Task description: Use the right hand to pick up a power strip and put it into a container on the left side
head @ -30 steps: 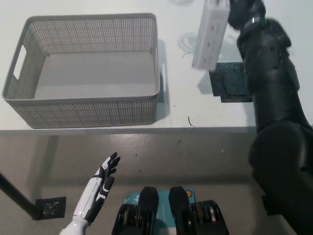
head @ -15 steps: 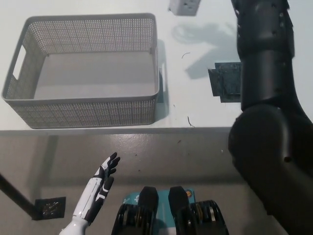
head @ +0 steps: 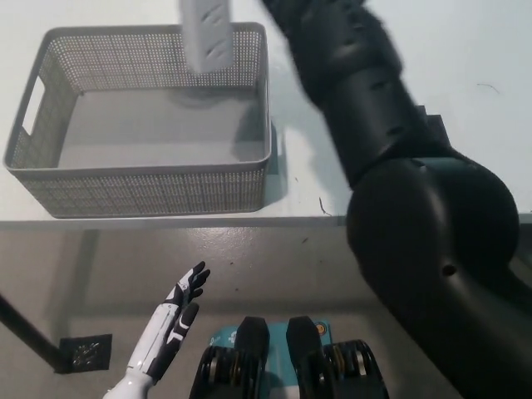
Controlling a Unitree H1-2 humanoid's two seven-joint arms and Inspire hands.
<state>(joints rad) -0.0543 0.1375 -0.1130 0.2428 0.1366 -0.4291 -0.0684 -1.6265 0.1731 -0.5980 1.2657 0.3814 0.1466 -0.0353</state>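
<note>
At the lower left, below the near edge of the white bench (head: 366, 50), the robot's white left hand (head: 170, 324) rests in the air over the grey floor, its dark-tipped fingers (head: 193, 281) stretched out and slightly apart, holding nothing. Near it on the floor, toward the bottom left corner, lies a small dark square plate (head: 85, 352).

On the bench's left part stands the grey perforated plastic basket (head: 141, 189), a rectangular container with a cut-out handle in its left end wall. Its near wall runs just behind the bench's near edge, and its floor is bare where it shows.

Above the basket's far right part hangs the white oblong power strip (head: 207, 35), held off the bench and tilted a little, its lower end over the basket's far wall and its upper end running out of the top of the picture. Slot-shaped sockets show on its face. A soft shadow lies on the basket floor just beneath it.

The black right arm (head: 391, 166) sweeps up from the bottom right and crosses over the bench's right part toward the top middle, ending near the strip. The right hand itself lies past the top edge, so how its fingers stand cannot be told.
</note>
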